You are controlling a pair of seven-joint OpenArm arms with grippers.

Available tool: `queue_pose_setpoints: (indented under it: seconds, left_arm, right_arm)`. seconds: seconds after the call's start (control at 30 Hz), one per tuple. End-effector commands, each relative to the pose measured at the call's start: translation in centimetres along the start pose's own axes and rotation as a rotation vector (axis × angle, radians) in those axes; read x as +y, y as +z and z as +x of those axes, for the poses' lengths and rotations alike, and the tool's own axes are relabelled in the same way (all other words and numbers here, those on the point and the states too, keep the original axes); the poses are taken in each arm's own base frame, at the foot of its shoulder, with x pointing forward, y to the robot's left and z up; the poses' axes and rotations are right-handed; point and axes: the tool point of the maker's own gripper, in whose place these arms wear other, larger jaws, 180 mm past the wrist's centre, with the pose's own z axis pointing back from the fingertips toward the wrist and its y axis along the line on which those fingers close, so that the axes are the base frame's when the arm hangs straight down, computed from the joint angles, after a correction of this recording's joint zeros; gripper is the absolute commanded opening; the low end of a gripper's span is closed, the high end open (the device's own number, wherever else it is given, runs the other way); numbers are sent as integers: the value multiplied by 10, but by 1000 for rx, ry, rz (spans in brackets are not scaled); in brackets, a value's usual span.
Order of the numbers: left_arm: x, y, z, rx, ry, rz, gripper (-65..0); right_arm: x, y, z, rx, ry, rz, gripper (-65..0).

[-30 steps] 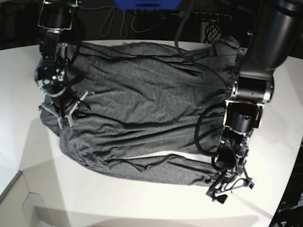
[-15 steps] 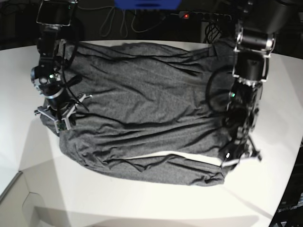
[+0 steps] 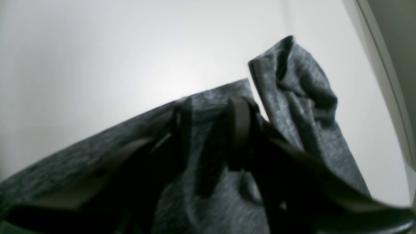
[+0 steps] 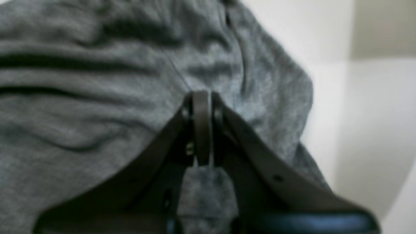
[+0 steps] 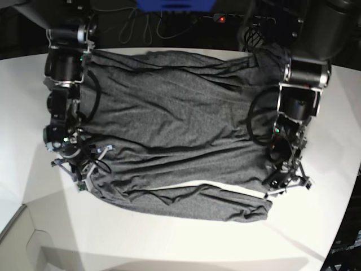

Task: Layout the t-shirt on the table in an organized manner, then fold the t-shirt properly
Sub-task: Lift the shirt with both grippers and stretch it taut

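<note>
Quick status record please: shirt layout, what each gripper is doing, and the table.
t-shirt: spread wide across the table, wrinkled, a narrow white gap showing near its front edge
left gripper: fingers on either side of a fold of cloth at the shirt's edge, opening
right gripper: shut on a pinch of shirt fabric
table: white, bare in front of the shirt
fold: not yet started
</note>
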Motion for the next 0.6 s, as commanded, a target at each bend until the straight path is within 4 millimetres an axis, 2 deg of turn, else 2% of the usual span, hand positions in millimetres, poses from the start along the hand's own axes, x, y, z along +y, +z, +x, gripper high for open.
queue_pose_setpoints:
  seconds: [0.0, 0.07, 0.13, 0.2, 0.23, 0.3, 0.37, 0.47, 0.53, 0.57]
  left_arm:
    - [-12, -2, 18, -44, 11, -6, -430]
    - [-11, -4, 29, -88, 10, 6, -404]
    - [-9, -6, 34, -115, -43, 27, -385]
    - [-18, -7, 47, -161, -106, 21, -381]
    - [-23, -7, 54, -186, -129, 14, -381]
    - [-29, -6, 66, -219, -147, 0, -382]
    - [-25, -6, 81, -243, -154, 5, -380]
    - [-31, -5, 106, -281, -146, -1, -379]
    - [-36, -4, 109, -287, -138, -9, -382]
    - [-42, -3, 112, -295, -132, -24, -383]
  right_arm:
    - [-10, 0, 18, -41, -1, -12, -650]
    - [-11, -5, 11, -13, -7, -5, -650]
    - [-22, -7, -5, 28, -10, -15, -650]
    - [-26, -11, -16, 56, -24, -17, -650]
    - [-30, -15, -13, 51, -35, -16, -650]
    - [-43, -18, -23, 71, -57, -25, -650]
    - [-52, -19, -31, 78, -79, -34, -650]
    - [-59, -21, -30, 66, -92, -40, -650]
    - [-58, -21, -25, 48, -91, -39, -650]
    - [-57, -20, -16, 22, -85, -42, -650]
